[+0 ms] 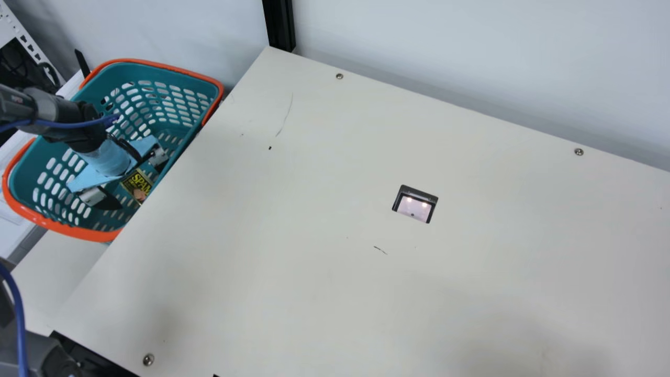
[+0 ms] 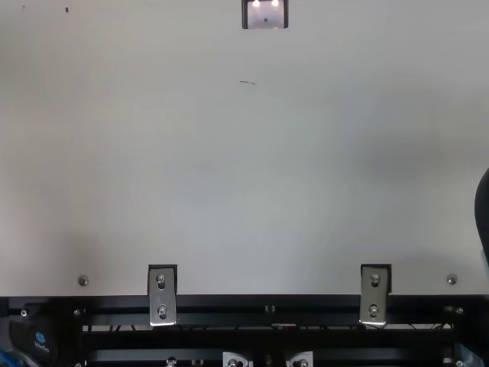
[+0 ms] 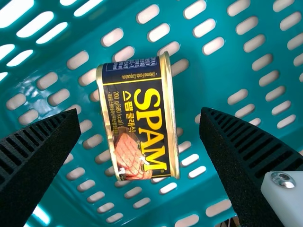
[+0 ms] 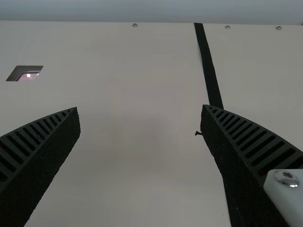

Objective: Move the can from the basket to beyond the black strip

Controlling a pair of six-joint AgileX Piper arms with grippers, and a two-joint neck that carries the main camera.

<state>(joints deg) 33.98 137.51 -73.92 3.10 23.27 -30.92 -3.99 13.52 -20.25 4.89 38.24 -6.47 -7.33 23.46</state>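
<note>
Both wide: left claw (image 1: 142, 186), right claw (image 4: 141, 110) | left wrist view: can (image 3: 138, 118) | right's: black strip (image 4: 208, 68)

Left arm: its forearm (image 1: 63, 112) is spanning the rim of the basket (image 1: 60, 228), with a blue cable (image 1: 73, 124) running along it.
Left wrist: its pale-blue housing (image 1: 109, 158) is slanting downward inside the basket.
Left gripper: it (image 1: 140, 183) is pointing down within the basket, its two ribbed fingers (image 3: 35, 146) standing wide apart and facing each other.
Right gripper: it (image 4: 141, 109) is hanging well apart from the basket, its ribbed fingers (image 4: 246, 137) likewise spreading wide.
</note>
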